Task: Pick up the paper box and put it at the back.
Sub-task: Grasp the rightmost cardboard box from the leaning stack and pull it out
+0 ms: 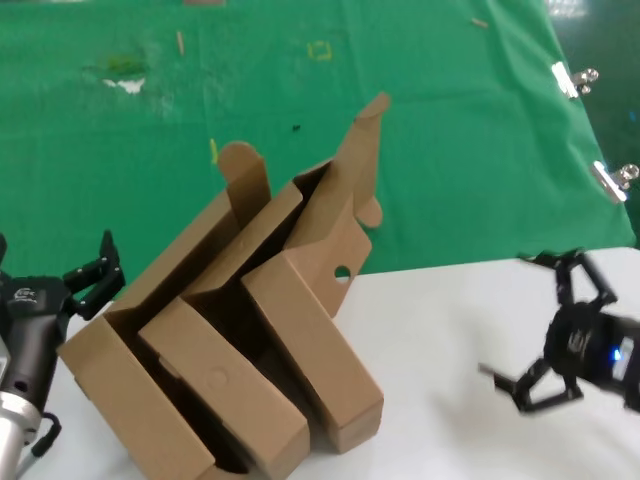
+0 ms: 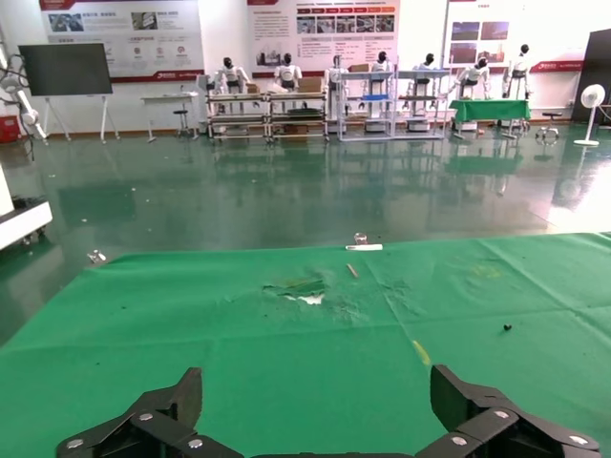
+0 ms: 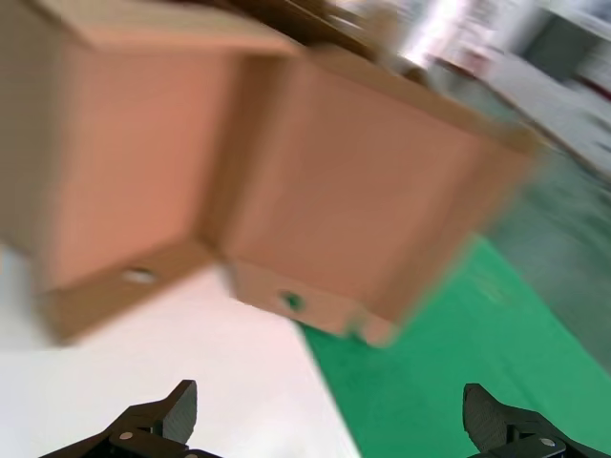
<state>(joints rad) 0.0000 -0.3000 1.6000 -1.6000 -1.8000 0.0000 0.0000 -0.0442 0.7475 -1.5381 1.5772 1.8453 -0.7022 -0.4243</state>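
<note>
The paper box (image 1: 318, 335), brown cardboard with a punched round hole, lies tilted across the line between the white table and the green cloth. Its open lid (image 1: 352, 195) with rounded ear flaps rises over the cloth. It leans against two like brown boxes (image 1: 190, 370). The right wrist view shows the paper box (image 3: 353, 200) ahead, apart from the fingers. My right gripper (image 1: 502, 314) is open and empty above the white table, to the right of the box; its jaws (image 3: 332, 420) are in front of the cloth edge. My left gripper (image 1: 112, 265) is open and empty left of the boxes, facing bare cloth (image 2: 315, 401).
The green cloth (image 1: 450, 150) covers the back, with small scraps and marks (image 1: 125, 72). The white tabletop (image 1: 450, 330) lies in front. Two metal clips (image 1: 570, 78) (image 1: 612, 180) hold the cloth's right edge.
</note>
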